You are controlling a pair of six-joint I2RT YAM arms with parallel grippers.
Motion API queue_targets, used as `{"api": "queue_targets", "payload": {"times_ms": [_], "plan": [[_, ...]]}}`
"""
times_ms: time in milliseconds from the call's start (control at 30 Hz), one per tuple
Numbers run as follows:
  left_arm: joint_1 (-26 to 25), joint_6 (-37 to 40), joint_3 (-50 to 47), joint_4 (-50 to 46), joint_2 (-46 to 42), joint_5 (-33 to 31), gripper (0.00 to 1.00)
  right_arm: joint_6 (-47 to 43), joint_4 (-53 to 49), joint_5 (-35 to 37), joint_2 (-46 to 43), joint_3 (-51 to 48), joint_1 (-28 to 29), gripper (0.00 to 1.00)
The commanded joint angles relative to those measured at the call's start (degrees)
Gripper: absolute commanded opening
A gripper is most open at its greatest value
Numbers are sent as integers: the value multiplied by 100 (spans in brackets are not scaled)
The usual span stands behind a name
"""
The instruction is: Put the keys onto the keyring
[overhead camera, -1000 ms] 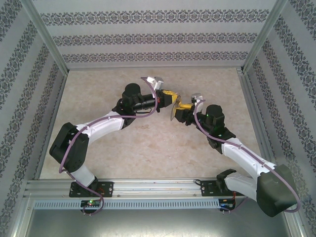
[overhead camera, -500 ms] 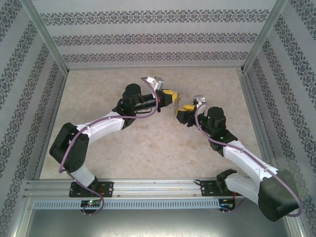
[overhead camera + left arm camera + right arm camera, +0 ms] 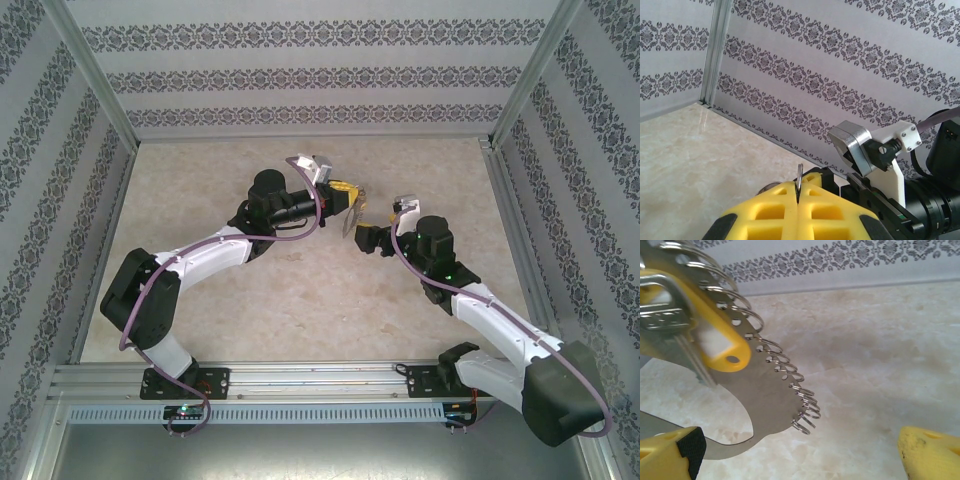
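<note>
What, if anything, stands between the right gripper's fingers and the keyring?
Nothing visible does. In the right wrist view the right gripper is open, and the keyring, its edge lined with small rings, hangs just ahead of the gap between its fingers, with the table behind.

The top view looks down from high at the near side, over the whole table [image 3: 300, 300] to the far wall [image 3: 300, 75]. Both wrist views sit low and close, sharing that table with it. The right one is hard up against the keyring [image 3: 765, 395].
</note>
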Motion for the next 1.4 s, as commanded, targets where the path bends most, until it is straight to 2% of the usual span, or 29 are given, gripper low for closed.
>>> {"api": "queue_targets", "payload": {"times_ms": [0,100,200,300,433,700,1067,1200,1300,1367], "plan": [[-80,142,-50,320,-65,-62,0,67,1,406,54,109,-134,98],[-80,120,-67,374,-50,-76,0,354,130,785,48,-28,-200,98],[-81,101,-102,444,-44,-93,0,597,129,763,85,-64,-357,98],[-81,78,-124,489,-42,-102,0,558,530,1139,-28,-353,-337,98],[-82,81,-107,463,-40,-95,0,420,357,1444,-145,-394,-359,98],[-80,26,-39,541,40,-110,0,173,197,1277,-153,-248,-386,98],[-81,-81,-94,638,112,-285,0,1058,-145,266,20,612,-715,98],[-81,-134,-122,726,103,-328,0,1233,53,-385,100,818,-767,97],[-81,-178,-150,782,84,-372,0,1440,376,-941,172,895,-814,88],[-81,-237,-175,860,80,-382,0,1578,570,-1343,256,946,-862,75]]}}
